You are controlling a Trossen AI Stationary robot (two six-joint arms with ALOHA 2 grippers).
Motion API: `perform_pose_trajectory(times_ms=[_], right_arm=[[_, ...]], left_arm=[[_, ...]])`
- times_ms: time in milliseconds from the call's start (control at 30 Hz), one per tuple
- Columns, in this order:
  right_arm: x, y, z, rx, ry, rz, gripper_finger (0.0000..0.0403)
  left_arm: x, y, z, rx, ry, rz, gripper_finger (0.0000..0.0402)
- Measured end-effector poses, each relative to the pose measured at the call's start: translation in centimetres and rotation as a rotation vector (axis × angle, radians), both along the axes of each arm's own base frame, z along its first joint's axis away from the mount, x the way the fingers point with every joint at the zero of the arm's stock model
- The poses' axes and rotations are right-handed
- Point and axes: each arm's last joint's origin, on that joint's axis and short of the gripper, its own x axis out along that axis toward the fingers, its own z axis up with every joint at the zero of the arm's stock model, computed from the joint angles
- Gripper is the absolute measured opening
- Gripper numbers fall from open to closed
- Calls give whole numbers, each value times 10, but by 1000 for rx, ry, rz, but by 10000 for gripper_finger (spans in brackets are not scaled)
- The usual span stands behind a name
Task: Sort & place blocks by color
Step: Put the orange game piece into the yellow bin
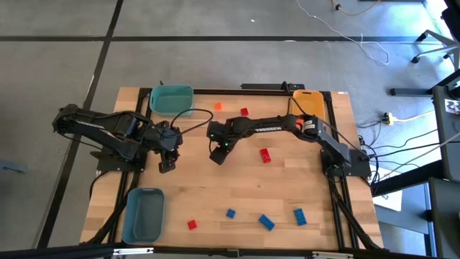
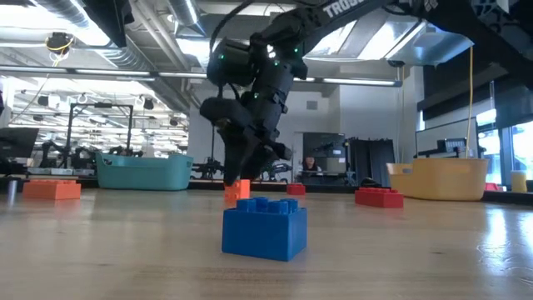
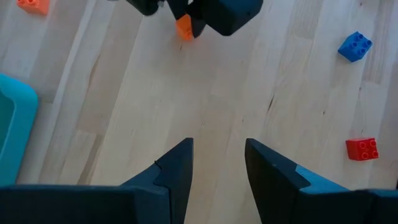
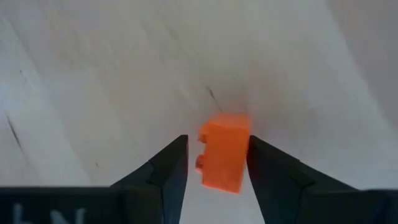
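My right gripper [image 1: 218,152] reaches to the table's middle and is open around a small orange block [image 4: 224,158], which also shows under the fingers in the low view [image 2: 237,190]. My left gripper [image 1: 167,162] is open over bare wood just left of it, and its wrist view sees the orange block [image 3: 184,28] ahead. Loose on the table lie another orange block [image 1: 218,106], red blocks [image 1: 244,111] [image 1: 265,155] [image 1: 192,224] and blue blocks [image 1: 231,213] [image 1: 267,221] [image 1: 299,216]. My right gripper has the orange block between its two open fingers, coming from above and pointing down. The block's studs [image 4: 201,163] face one finger. It sits close over the wood; whether it is lifted clear, I cannot tell.
A teal bin [image 1: 172,99] stands at the far edge left of centre, a yellow-orange bin [image 1: 307,101] at the far right, a grey-blue bin [image 1: 142,214] at the near left corner. Bare wood lies between the two arms and the near row of blocks.
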Motion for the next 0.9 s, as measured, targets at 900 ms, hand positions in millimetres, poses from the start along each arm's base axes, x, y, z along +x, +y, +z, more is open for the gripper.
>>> perform_pose_trajectory(times_ms=[900], right_arm=[[-7, -31, 27, -104, 199, 49, 93]], left_arm=[[-1, 1, -1, 14, 17, 6, 139]])
